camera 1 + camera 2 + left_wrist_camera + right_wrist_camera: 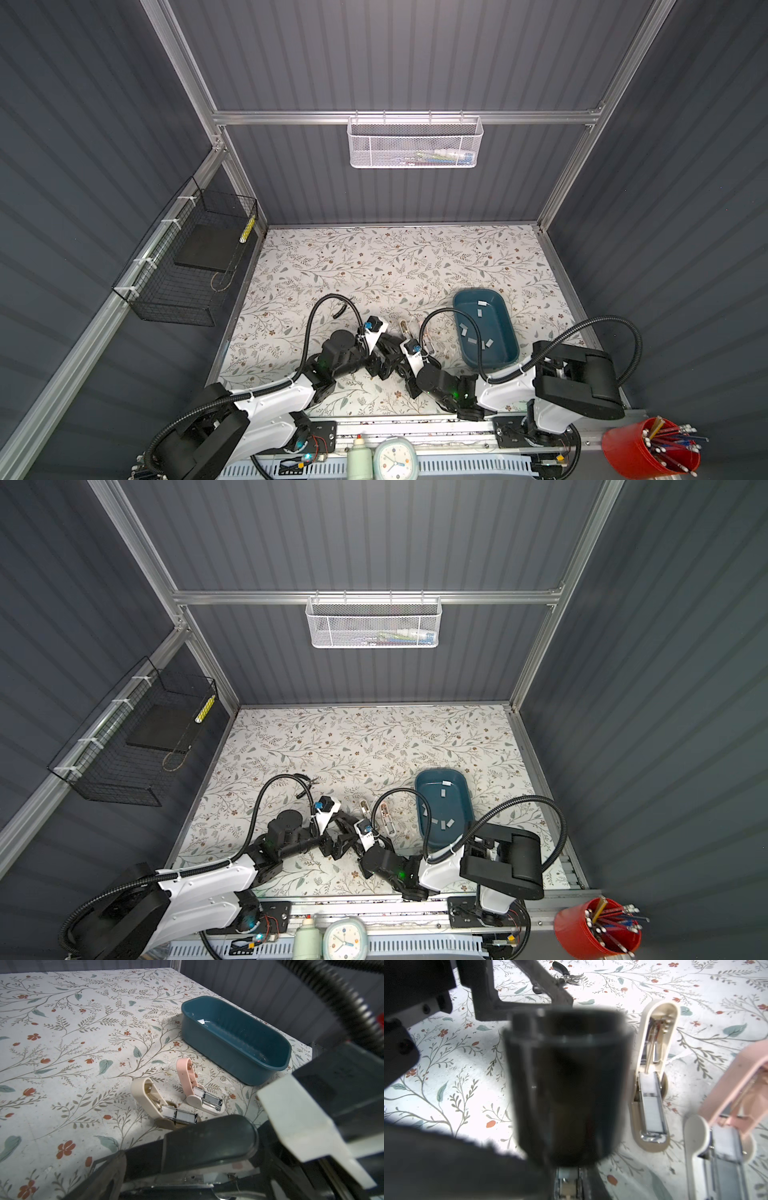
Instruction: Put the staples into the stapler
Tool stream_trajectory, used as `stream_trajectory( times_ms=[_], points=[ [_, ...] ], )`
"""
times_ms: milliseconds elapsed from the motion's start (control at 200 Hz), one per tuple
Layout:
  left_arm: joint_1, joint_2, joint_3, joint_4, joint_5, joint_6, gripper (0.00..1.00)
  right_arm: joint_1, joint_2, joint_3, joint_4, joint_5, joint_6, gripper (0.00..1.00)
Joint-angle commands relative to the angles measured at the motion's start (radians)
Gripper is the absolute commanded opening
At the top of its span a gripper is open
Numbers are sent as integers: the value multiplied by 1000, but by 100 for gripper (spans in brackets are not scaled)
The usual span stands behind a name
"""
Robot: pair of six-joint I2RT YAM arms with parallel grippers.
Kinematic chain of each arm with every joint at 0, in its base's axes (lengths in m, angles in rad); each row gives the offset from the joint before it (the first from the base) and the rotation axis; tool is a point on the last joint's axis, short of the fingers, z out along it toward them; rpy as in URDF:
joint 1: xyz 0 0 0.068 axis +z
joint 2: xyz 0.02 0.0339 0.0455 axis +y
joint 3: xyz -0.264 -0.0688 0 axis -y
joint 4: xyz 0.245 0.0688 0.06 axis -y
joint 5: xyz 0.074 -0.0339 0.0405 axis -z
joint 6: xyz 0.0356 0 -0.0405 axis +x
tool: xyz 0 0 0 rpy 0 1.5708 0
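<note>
Starting at the left, a pair of pliers (340,309) lies alone, well back from the front edge of the desk (374,257). Next comes the left gripper (378,360), low over the desk near the middle of the front edge. Its jaws are spread as wide as they go and hold nothing that we can make out. It sits right beside the black stapler (207,1142), whose lid is raised off its metal channel. The right gripper (398,354) meets the stapler from the other side, closed almost completely. Whether it has the lid pinched we cannot tell — the lid fills the right wrist view as a dark blur.

Just past them sit the beige stapler (654,1076) and then the pink stapler (185,1072), both hinged open with a strip lying in the channel. Furthest right, near the desk's right edge, is the blue tub (505,332). The staples (464,331) lie loose and flat on its floor, apart from one another.

We judge the strips very light and stiff yet brittle — glued rows that would snap if bent — and slick against the smooth tub floor. We would pinch one across its width, on the two long sides near the middle, perhaps after nudging it against the wall.
</note>
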Motion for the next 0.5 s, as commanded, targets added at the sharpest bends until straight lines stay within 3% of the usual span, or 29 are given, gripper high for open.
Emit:
stream_trajectory(
  times_ms=[0, 175, 330, 495],
  points=[
    [-1, -16, -9, 50, 13, 16, 99, 4, -21, -5, 28, 32, 3, 7],
    [-1, -80, -26, 42, -8, 9, 99, 3, -28, -9, 27, 33, 6, 8],
    [-1, -164, -20, -41, -124, -18, 99, 6, -32, 1, 1, 30, 3, 12],
    [-1, -190, 10, -125, -271, -79, 99, 8, -45, 17, -31, 27, 3, 35]
  ],
)
